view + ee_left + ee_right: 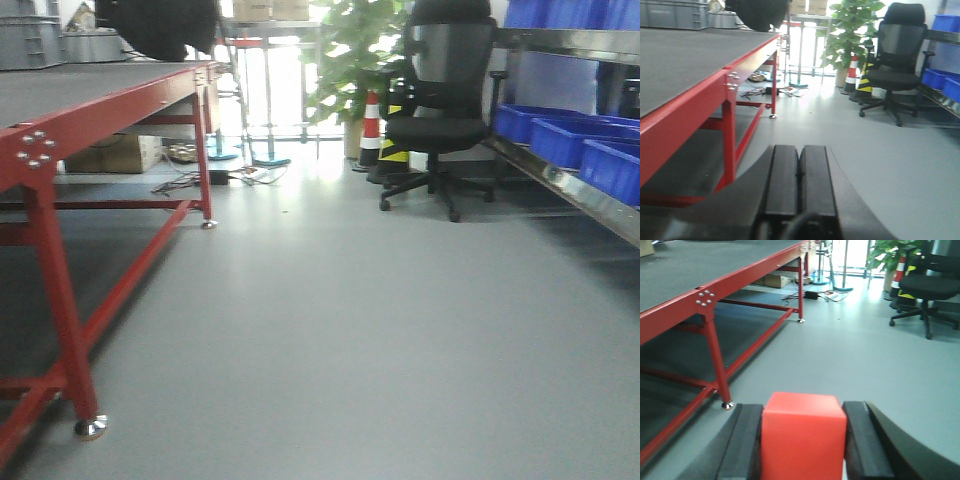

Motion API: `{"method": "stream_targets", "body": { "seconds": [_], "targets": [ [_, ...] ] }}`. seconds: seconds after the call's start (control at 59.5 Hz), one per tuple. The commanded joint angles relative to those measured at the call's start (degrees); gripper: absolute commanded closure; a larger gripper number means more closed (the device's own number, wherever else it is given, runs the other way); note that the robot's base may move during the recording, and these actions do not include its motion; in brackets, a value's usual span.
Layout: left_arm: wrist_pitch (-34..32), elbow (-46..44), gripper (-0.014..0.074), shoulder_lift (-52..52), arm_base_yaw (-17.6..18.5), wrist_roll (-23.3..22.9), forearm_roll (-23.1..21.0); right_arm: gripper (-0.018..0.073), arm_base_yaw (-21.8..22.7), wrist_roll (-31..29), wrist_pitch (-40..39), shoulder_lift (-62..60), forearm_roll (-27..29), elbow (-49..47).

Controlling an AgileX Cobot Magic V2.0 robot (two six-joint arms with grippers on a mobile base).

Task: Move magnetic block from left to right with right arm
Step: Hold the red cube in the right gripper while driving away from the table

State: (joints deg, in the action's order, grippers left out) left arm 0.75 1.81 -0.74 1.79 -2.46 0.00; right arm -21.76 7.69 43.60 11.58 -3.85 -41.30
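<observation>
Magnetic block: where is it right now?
Right wrist view, bottom centre: the magnetic block is clamped in the right pincer, the red table off to its left.

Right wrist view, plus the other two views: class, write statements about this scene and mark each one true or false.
The right pincer grips the magnetic block. True.
The left pincer is wide open. False: it is shut and empty.
A black office chair stands on the floor. True.
The bins on the shelf are green. False: they are blue.
</observation>
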Motion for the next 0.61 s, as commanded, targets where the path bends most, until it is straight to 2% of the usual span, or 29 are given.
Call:
{"method": "stream_targets", "body": {
  "seconds": [0.0,0.588],
  "targets": [
    [-5.1,0.5,0.0713,-0.9,-0.1,-0.2,0.0,0.0376,0.1,-0.4,-4.9,0.9,-0.3,-1.5],
    [-5.0,0.5,0.0713,-0.5,-0.1,-0.2,0.0,0.0376,0.1,-0.4,-4.7,1.2,-0.2,-1.5]
  ]
}}
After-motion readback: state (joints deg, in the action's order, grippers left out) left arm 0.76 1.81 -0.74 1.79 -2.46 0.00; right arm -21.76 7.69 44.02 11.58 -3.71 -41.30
